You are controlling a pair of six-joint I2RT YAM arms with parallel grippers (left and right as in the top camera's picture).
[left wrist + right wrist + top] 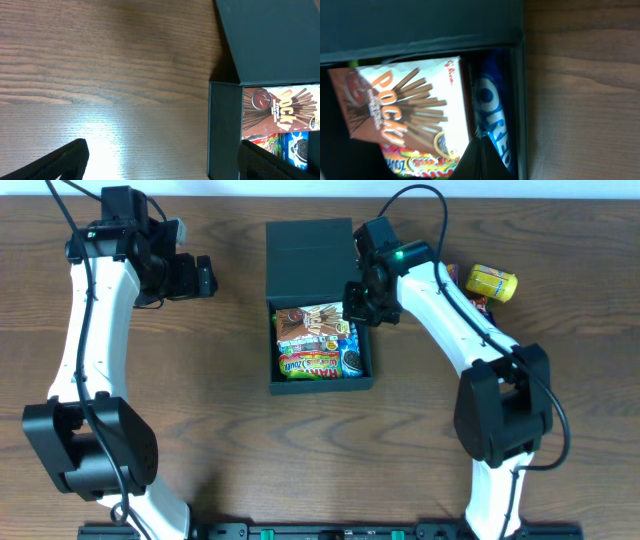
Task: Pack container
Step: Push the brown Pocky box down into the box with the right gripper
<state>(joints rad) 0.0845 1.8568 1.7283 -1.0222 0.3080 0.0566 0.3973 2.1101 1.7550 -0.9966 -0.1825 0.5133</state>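
Note:
The dark teal-black container sits mid-table with its flap lid lying open behind it. Inside are a Pocky box, a colourful green packet and a blue Oreo packet. My right gripper hovers over the container's right rim. In the right wrist view its fingers are pressed together with nothing between them, just above the Oreo packet and beside the Pocky box. My left gripper is open and empty over bare table, left of the container.
A yellow snack packet lies at the far right of the table, with another small packet partly hidden under the right arm. The wooden table spans the view.

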